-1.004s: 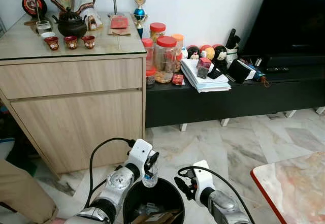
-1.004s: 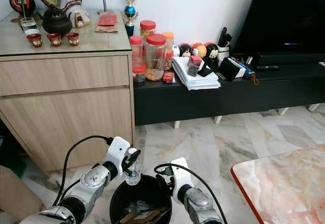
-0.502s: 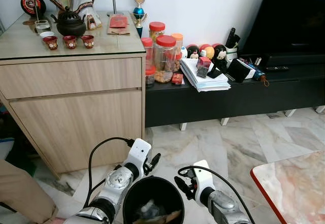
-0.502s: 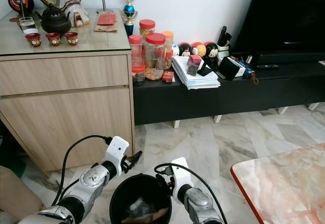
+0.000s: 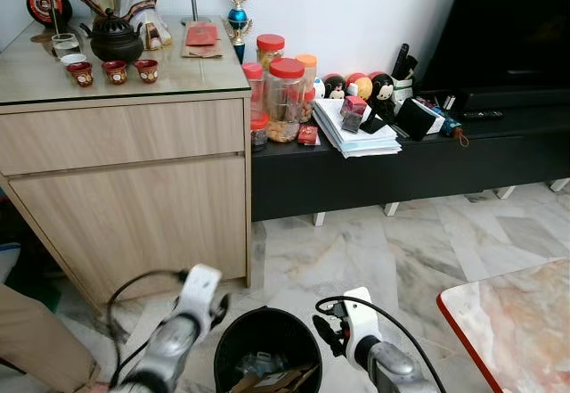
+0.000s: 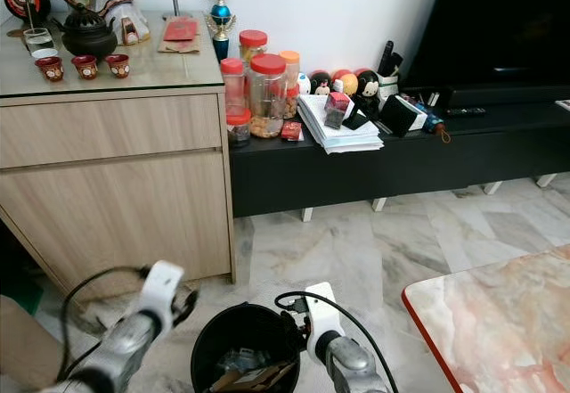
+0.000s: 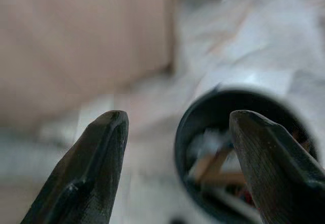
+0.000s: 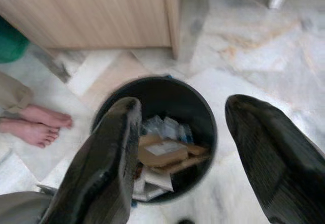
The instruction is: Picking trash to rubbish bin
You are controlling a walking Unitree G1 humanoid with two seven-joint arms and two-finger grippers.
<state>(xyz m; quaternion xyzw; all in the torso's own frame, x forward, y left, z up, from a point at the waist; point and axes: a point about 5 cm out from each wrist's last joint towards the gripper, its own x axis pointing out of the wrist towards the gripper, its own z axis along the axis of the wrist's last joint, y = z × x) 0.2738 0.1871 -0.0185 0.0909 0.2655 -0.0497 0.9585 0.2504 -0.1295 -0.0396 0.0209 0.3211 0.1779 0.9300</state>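
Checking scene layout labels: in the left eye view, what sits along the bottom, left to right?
Person's trouser leg → left gripper → black rubbish bin → right gripper → corner of the marble table.

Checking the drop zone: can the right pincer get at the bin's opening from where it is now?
Probably yes. The right pincer hangs open beside the black bin, whose uncovered mouth has nothing over it.
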